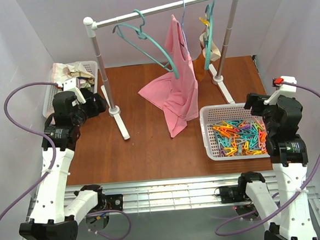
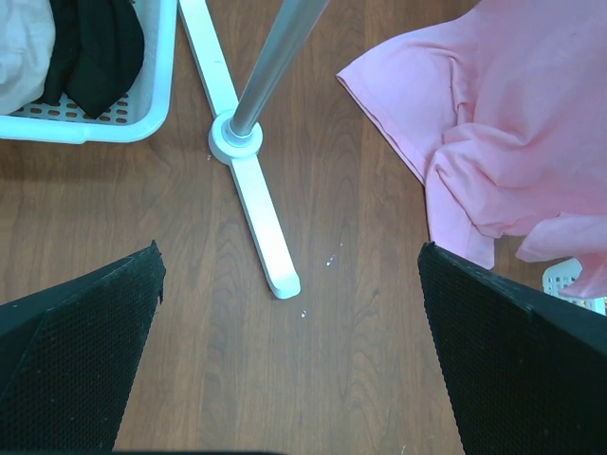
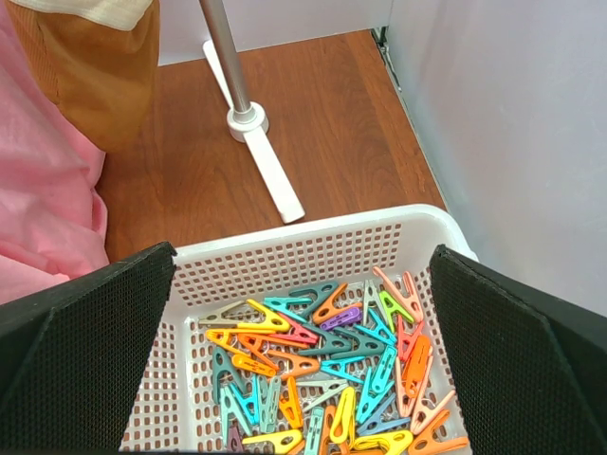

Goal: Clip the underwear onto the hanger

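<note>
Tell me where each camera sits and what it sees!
Top: high behind the robot, looking down at table and rack; left arm, right arm show.
Left wrist: on the left arm, looking down at the rack's foot; open left claw frames it.
Right wrist: on the right arm, looking into the clip basket; open right claw frames it.
All share the pink top.

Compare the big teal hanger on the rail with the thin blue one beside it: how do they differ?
The teal hanger hangs bare; the blue hanger carries the pink top, which drapes down to the table. The teal hanger is thicker and wider, with curved sloping arms in full view; the blue hanger is thin, with only its hook and neck showing above the top. Both hook over the white rail.
</note>
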